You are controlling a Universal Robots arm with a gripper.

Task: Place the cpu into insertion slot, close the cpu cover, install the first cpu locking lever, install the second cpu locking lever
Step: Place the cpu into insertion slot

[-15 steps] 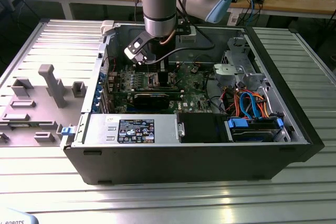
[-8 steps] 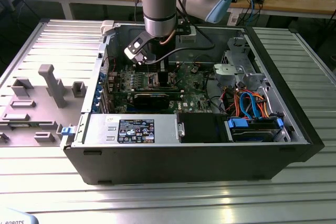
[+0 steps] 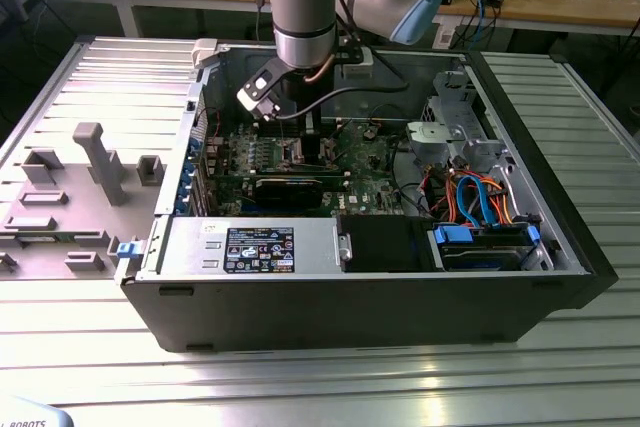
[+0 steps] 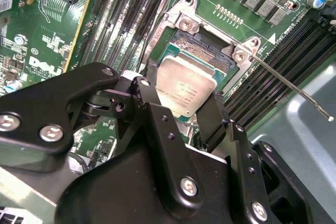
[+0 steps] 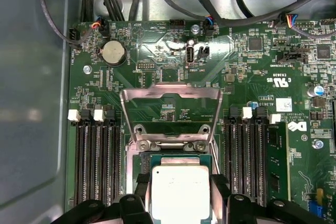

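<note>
1. While the pincer (image 4: 181,106) grips the chip (image 4: 186,90) by two opposite edges, just above the socket (image 4: 202,43), any tilt or offset could bend the socket's pins.
2. The cover (image 5: 142,90) stands open beyond the socket; a knock could drop it on the chip.
3. The lever (image 4: 289,85) sticks out free and could snag.
4. The pincer's body hides the chip's near edge, so whether it touches the socket is unclear.
</note>
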